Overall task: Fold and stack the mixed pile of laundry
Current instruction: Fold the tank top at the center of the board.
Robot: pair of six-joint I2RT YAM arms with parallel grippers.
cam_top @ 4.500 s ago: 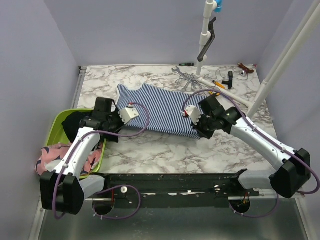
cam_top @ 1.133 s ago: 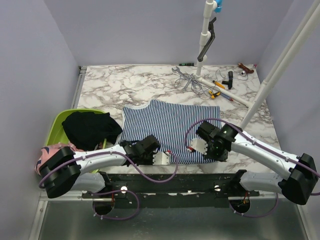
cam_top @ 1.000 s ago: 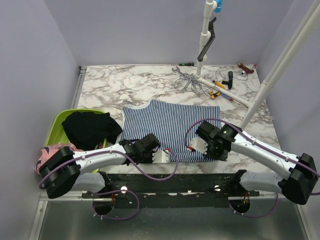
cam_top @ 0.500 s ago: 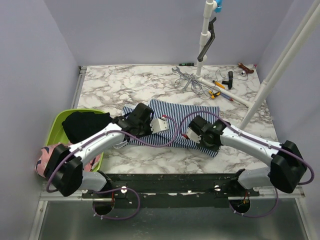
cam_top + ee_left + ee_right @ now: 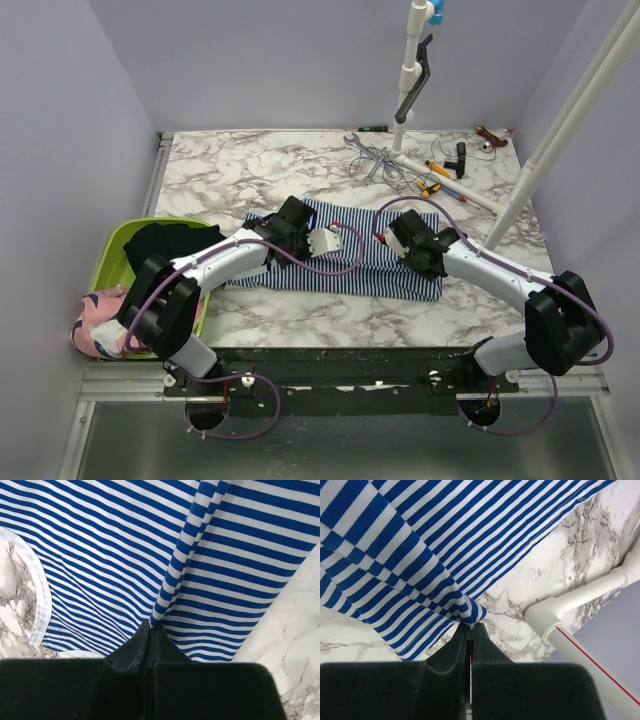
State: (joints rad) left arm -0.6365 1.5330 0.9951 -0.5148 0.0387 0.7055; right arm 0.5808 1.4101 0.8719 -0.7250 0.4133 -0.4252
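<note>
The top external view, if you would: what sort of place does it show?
Probably a robot test cell, not a home laundry room: a marble-patterned table boxed in by plain lilac walls, a white pipe frame, and a wrench among hand tools at the far edge.

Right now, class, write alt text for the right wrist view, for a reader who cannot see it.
The right gripper is shut on a pinched fold of the navy-and-white striped garment, which spreads across the upper left of the view. Beyond the cloth lies the marble table, and a white pipe crosses the right side.
</note>
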